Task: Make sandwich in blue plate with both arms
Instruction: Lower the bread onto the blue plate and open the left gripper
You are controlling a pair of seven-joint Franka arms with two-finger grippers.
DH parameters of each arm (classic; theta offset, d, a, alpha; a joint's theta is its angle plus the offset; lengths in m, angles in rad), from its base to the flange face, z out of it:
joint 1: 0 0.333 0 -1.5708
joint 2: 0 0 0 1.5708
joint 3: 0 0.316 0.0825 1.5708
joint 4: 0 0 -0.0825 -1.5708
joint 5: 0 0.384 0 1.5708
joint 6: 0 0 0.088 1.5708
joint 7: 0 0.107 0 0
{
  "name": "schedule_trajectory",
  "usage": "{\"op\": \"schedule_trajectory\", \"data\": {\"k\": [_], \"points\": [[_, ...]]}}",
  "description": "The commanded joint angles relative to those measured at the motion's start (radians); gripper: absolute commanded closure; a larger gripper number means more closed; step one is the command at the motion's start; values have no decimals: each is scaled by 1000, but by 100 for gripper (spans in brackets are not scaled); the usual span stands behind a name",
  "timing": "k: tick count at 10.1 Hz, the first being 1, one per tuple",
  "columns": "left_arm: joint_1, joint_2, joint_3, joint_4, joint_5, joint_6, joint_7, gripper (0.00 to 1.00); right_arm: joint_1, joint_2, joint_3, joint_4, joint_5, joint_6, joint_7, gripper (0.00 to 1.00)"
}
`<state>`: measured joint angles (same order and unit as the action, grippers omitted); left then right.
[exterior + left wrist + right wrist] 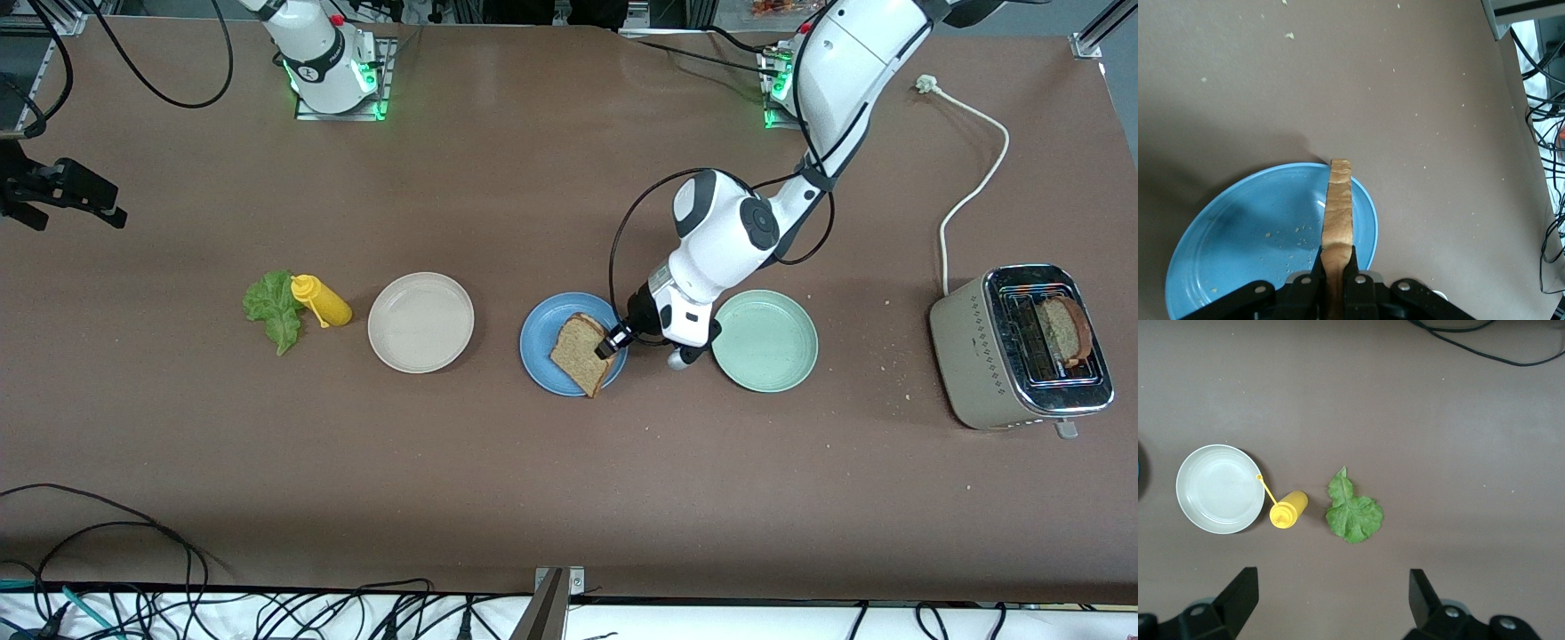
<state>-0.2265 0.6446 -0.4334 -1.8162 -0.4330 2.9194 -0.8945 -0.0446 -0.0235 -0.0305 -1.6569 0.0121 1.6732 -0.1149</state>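
The blue plate (542,356) lies mid-table and shows in the left wrist view (1251,227). My left gripper (613,342) (1336,257) is shut on a brown bread slice (582,353) (1338,200). It holds the slice tilted on edge over the plate's side toward the left arm's end. A second bread slice (1062,327) stands in the toaster. The green lettuce leaf (271,307) (1353,513) lies on the table toward the right arm's end. My right gripper (1333,583) is open and empty, high above the table near the lettuce.
A yellow mustard bottle (322,300) (1288,510) lies between the lettuce and a beige plate (420,322) (1219,489). A mint-green plate (765,340) lies beside the blue one, under the left arm. The toaster (996,356) stands at the left arm's end, with its cord (969,191).
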Motion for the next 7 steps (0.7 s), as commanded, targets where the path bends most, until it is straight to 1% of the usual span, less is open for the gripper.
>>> {"op": "schedule_trajectory", "data": {"k": [1,4,7], "points": [[-36,15,18,26,-16,17,2,100,-5,4,3,20,6,-15,-5,0],[-65,35,19,63,-20,18,-18,100,-5,5,3,20,6,-15,-5,0],[-76,43,19,63,-20,18,-20,100,-5,5,1,20,6,-17,-5,0]]}}
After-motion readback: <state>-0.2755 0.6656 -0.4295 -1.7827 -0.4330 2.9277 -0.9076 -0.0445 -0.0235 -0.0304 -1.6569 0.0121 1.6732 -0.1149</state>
